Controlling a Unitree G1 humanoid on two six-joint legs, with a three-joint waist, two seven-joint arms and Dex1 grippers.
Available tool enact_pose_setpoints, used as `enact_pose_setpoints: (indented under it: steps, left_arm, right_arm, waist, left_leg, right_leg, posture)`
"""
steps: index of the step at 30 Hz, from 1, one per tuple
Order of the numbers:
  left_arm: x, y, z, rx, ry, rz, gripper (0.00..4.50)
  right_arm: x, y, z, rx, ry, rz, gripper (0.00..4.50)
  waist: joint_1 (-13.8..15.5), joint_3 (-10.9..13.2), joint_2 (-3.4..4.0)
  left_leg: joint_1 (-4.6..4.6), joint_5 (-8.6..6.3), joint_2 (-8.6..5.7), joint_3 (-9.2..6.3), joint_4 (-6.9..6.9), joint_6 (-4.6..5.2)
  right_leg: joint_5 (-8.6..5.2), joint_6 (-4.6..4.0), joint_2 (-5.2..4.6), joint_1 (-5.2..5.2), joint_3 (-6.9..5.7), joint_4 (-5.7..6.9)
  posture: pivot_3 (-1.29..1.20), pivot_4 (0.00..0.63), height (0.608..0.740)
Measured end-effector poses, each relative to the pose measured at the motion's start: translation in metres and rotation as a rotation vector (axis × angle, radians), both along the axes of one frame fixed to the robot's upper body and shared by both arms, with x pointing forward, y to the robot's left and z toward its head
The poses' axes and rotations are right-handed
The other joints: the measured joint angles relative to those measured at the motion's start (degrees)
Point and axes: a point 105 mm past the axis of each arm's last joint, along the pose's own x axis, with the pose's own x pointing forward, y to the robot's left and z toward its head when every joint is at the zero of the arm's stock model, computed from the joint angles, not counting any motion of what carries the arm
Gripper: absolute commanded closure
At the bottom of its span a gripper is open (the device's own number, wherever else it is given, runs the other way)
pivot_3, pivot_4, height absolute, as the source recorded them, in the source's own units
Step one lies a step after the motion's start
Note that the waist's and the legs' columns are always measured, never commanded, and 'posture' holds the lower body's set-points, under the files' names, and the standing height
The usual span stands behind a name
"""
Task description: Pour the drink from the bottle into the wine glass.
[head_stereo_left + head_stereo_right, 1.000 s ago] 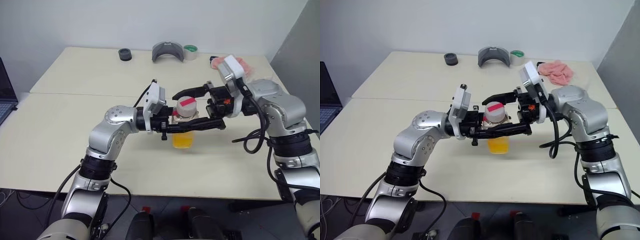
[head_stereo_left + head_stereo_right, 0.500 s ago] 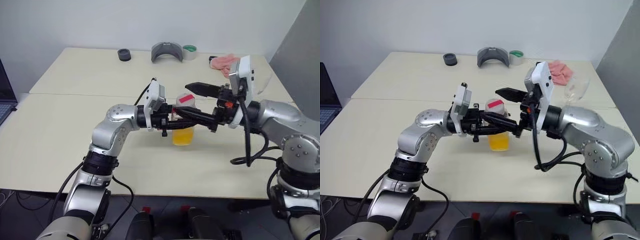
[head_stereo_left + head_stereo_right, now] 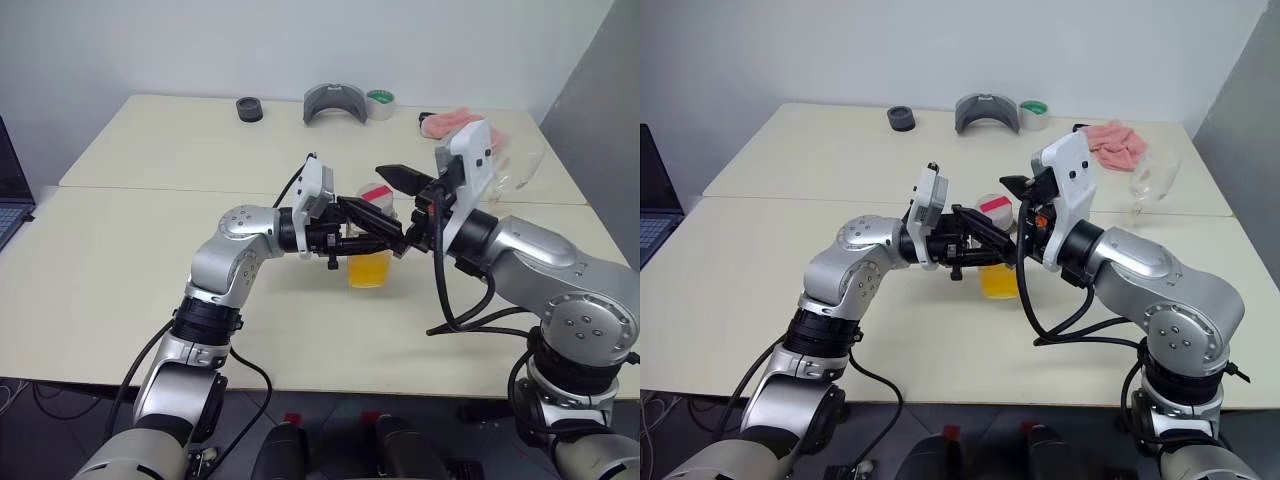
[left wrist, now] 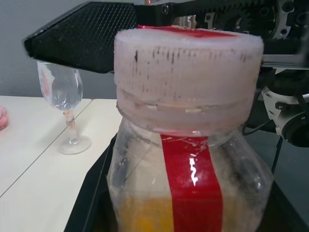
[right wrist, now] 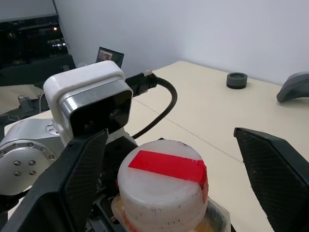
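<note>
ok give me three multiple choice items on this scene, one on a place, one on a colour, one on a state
1. Where does the wine glass stand?
A. on the table, off to the robot's right of the bottle
B. in the left end effector
C. on the floor

2. What colour is the drink in the bottle?
A. green
B. orange-yellow
C. clear

3. How is the right end effector?
A. shut on the cap
B. holding the glass
C. open, fingers either side of the cap

Answers:
A, the glass stands by the pink cloth.
B, orange-yellow shows below the left end effector.
C, gaps show beside the cap.
</note>
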Motion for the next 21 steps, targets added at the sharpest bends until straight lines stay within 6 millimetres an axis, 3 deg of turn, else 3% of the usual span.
enact_pose_setpoints:
  steps: [9, 12, 18, 21]
  left_arm:
    - [0.0003, 0.0009, -0.0002, 0.003, 0.0, 0.003, 2.63]
    - [0.0004, 0.001, -0.0003, 0.003, 0.0, 0.004, 2.63]
    - [0.0005, 0.001, -0.0002, 0.003, -0.001, 0.005, 2.63]
    - [0.0005, 0.001, -0.0001, 0.003, -0.002, 0.005, 2.63]
  right_arm:
    - [0.0006, -0.0008, 0.0013, 0.01, -0.003, -0.03, 0.05]
    - [0.0, -0.0009, 0.0021, 0.012, -0.006, -0.036, 0.67]
    - [-0.0037, 0.0031, 0.0025, 0.02, -0.004, -0.012, 2.64]
    - [-0.0039, 0.0032, 0.0026, 0.024, 0.0, -0.014, 2.63]
  waist:
    - [0.0, 0.0, 0.0]
    - [0.0, 0.0, 0.0]
    - [0.0, 0.0, 0.0]
    - [0.0, 0.0, 0.0]
  left_leg:
    - [0.0, 0.0, 0.0, 0.0, 0.0, 0.0]
    - [0.0, 0.0, 0.0, 0.0, 0.0, 0.0]
    - [-0.01, 0.0, 0.0, -0.01, -0.01, 0.0]
    - [-0.01, 0.0, 0.0, -0.01, -0.01, 0.0]
  right_leg:
    - [0.0, 0.0, 0.0, 0.0, 0.01, 0.0]
    - [0.0, 0.0, 0.0, 0.0, 0.01, 0.0]
    - [0.0, 0.0, 0.0, 0.0, 0.0, -0.01]
    - [0.0, 0.0, 0.0, 0.0, 0.0, -0.01]
  posture:
    - [0.0, 0.15, 0.74]
    - [0.0, 0.15, 0.74]
    - [0.0, 0.15, 0.74]
    - [0.0, 0.15, 0.74]
